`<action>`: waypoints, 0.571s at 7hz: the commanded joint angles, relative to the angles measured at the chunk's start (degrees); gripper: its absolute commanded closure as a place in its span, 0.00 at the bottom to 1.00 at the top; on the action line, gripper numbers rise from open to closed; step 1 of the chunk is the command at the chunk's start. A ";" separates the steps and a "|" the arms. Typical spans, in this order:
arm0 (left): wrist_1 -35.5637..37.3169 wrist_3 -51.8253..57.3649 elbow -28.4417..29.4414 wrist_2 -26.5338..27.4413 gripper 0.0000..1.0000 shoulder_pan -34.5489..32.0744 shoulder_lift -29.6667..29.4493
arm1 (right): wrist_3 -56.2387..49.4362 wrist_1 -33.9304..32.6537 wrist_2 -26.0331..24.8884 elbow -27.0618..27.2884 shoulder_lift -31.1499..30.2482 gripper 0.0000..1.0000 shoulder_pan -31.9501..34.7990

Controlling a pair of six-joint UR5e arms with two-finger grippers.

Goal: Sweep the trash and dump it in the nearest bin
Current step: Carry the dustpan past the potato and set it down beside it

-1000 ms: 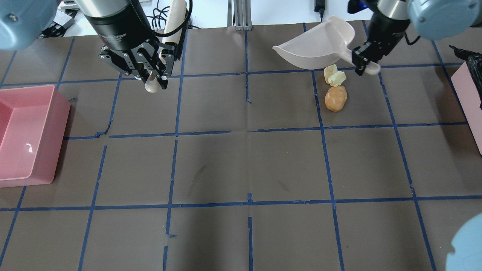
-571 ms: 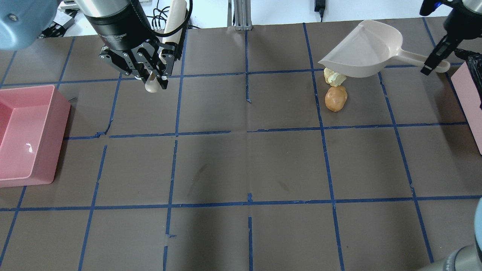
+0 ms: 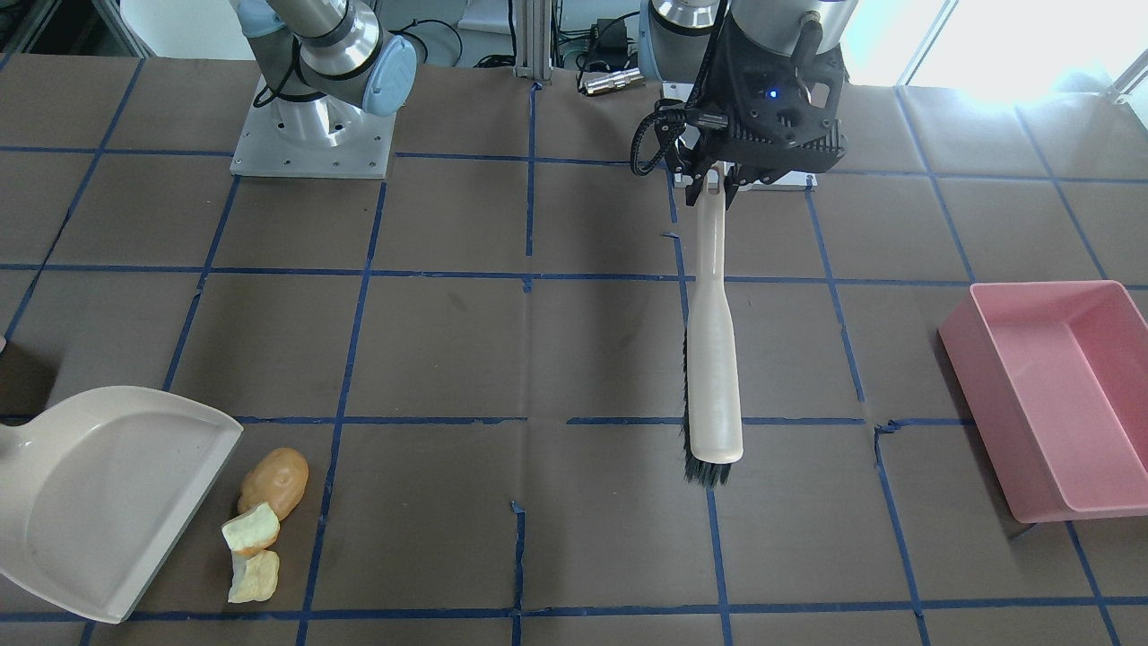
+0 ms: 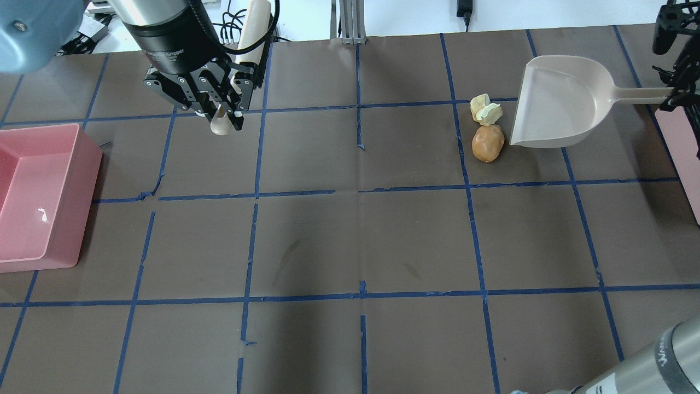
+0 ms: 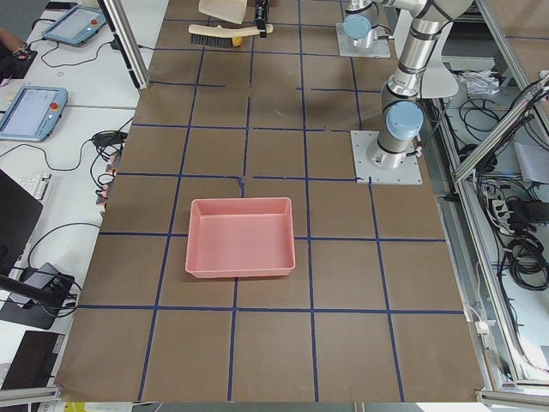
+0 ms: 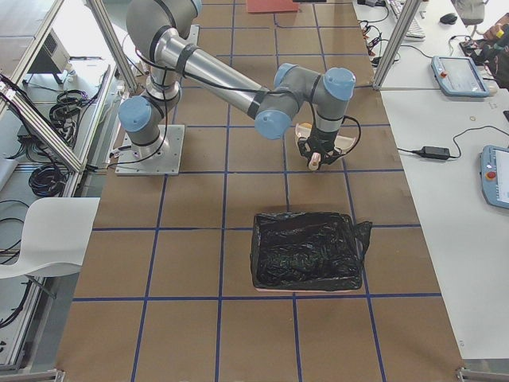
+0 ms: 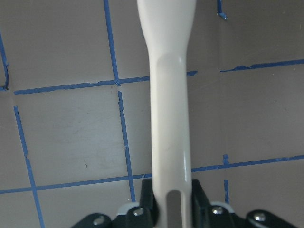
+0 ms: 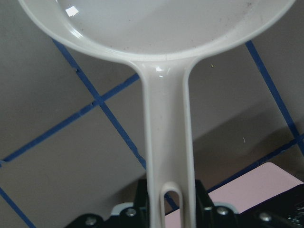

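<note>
Nothing swept yet: right gripper [image 8: 169, 199] clamps the dustpan [image 4: 558, 104], held in the air near the potato [image 4: 488, 143] and two sponge chunks [image 4: 486, 111]; left gripper [image 3: 713, 184] grips the brush [image 3: 713, 359], well apart.

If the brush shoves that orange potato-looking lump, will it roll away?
Probably rolls: the lump looks rounded and smooth. Being oval, it may veer sideways. The dustpan is still in the air near it, so may not stop it.

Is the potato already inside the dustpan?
No, the potato lies on the table, just outside the open edge of the dustpan.
</note>
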 commanded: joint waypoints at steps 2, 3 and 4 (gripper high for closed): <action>0.00 0.00 -0.09 0.00 0.99 0.00 0.00 | -14.18 -4.69 -0.20 0.01 2.65 1.00 -0.14; 0.00 0.00 -0.09 0.09 0.99 0.00 0.00 | -14.53 -7.23 -0.11 -0.51 5.19 1.00 -0.14; 0.00 0.00 -0.09 0.00 0.99 0.00 0.00 | -14.71 -7.78 0.15 -0.69 6.00 1.00 -0.05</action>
